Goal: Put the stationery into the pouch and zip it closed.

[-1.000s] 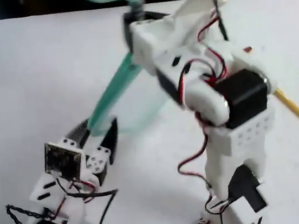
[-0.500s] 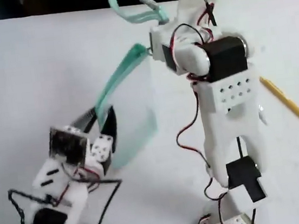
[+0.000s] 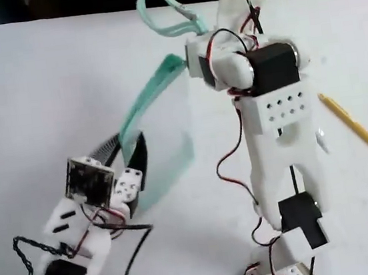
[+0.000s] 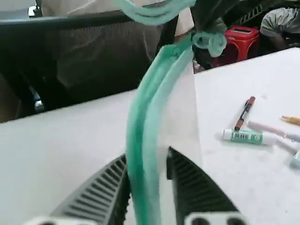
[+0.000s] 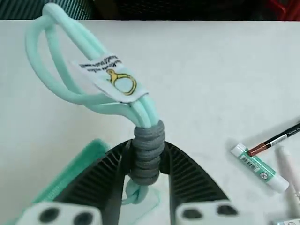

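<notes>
The clear pouch point(image 3: 160, 137) with a mint zip band point(image 3: 146, 98) hangs in the air between both arms. My left gripper point(image 3: 127, 156) is shut on the near end of the band, which runs between its dark fingers point(image 4: 194, 190). At the far end my right gripper point(image 5: 146, 161) is shut on the grey-wrapped neck of the mint pull loop point(image 5: 65, 65), which carries a paper tag point(image 5: 112, 77). On the table lie a glue stick point(image 4: 248, 137), a brown pen point(image 4: 244, 112) and a yellow pencil point(image 3: 351, 123).
The right arm's white body point(image 3: 277, 133) stands over the middle of the table, with red and black wires along it. The stationery lies on the table beyond and to the right of that arm. The table's far edge point(image 3: 55, 19) meets a dark background.
The right arm has shifted, still holding the pull loop. The pouch now hangs stretched out between the grippers. The left gripper has shifted slightly, still holding.
</notes>
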Action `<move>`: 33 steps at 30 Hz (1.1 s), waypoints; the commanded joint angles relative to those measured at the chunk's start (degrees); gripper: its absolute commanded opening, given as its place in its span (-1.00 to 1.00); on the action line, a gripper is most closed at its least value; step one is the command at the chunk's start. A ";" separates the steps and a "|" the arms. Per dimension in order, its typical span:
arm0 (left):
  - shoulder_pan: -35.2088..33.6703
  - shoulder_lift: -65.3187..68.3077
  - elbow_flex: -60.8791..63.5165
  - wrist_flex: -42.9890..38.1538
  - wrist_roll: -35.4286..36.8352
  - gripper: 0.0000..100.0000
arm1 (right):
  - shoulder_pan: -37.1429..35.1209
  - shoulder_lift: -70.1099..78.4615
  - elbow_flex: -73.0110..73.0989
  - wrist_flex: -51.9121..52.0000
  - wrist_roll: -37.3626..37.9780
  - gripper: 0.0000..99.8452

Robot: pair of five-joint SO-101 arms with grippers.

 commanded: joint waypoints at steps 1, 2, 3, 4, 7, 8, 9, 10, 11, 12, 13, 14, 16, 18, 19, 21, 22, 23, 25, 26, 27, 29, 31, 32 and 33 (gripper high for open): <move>0.48 -6.02 0.62 7.21 0.00 -0.48 | 0.04 -3.82 -1.23 0.84 0.53 -0.96; 0.48 -7.34 0.70 8.09 0.00 -0.48 | 0.04 -4.00 -1.23 1.27 0.53 -0.96; 0.48 -8.40 0.97 8.18 0.00 -0.51 | 0.04 -4.00 -1.23 1.63 0.53 -0.96; 0.48 -9.01 1.49 8.00 -0.35 -0.53 | -0.40 -4.00 -1.23 1.98 0.53 -0.96; 0.48 -9.36 4.57 4.66 -0.44 -0.58 | -2.59 -3.74 -1.23 3.03 0.53 -0.96; 0.48 -9.45 5.98 2.81 -0.44 -0.60 | -3.30 -3.82 -1.23 3.03 0.53 -0.96; 0.48 -9.54 7.03 1.41 -0.44 -0.62 | -3.65 -3.91 -1.23 3.03 0.53 -0.96; 0.48 -9.54 7.82 0.53 -0.44 -0.65 | -3.82 -3.91 -1.32 3.03 0.53 -0.96; 0.48 -9.63 8.00 0.26 -0.44 -0.68 | -3.91 -3.91 -1.32 3.03 0.53 -0.96; 0.48 -9.63 8.00 0.35 -0.44 -0.70 | -3.74 -3.91 -1.32 3.03 0.53 -0.96; 0.48 -9.63 8.00 0.35 -0.44 -0.73 | -3.56 -3.91 -1.32 3.03 0.62 -0.96; 0.48 -9.63 8.00 0.35 -0.44 -0.76 | -3.47 -3.91 -1.32 2.95 0.62 -0.96; 0.48 -9.63 8.00 0.35 -0.44 -0.87 | -3.38 -3.91 -1.58 2.86 0.70 -0.96; 0.57 -9.63 8.00 0.35 -0.62 -0.97 | -3.74 -3.91 -1.93 2.77 2.55 -0.96; 0.57 -9.63 8.00 0.35 -1.41 -0.94 | -3.74 -4.00 -1.93 2.68 3.25 -0.96; 0.75 -9.63 8.00 0.35 -3.25 -0.96 | -4.44 -4.00 -3.16 2.68 4.22 -0.96; 0.75 -9.63 8.00 0.35 -3.78 -0.96 | -4.44 -4.00 -3.87 2.68 4.22 -0.96; 0.84 -9.63 8.09 0.35 -3.78 -0.95 | -4.70 -4.00 -4.84 2.77 4.31 -0.96; 0.84 -9.63 8.18 0.35 -3.78 -0.95 | -5.14 -4.00 -7.38 3.12 4.31 -0.96; 0.92 -9.63 8.26 0.35 -3.87 -0.95 | -5.93 -4.00 -8.53 3.12 4.31 -0.96; 0.92 -9.63 8.26 0.35 -3.87 -0.95 | -7.16 -4.00 -9.49 3.12 4.57 -0.96; 0.92 -9.63 8.35 0.35 -3.96 -0.95 | -9.98 -4.00 -10.64 3.12 7.21 -0.96; 0.92 -9.63 8.35 0.35 -4.04 -0.95 | -14.11 -4.00 -10.73 3.12 9.49 -0.96; 0.92 -9.63 8.35 0.35 -4.04 -0.95 | -15.87 -4.00 -10.73 3.21 10.29 -0.96; 0.92 -9.63 8.35 0.35 -4.04 -0.95 | -17.36 -4.00 -10.73 3.21 10.81 -0.96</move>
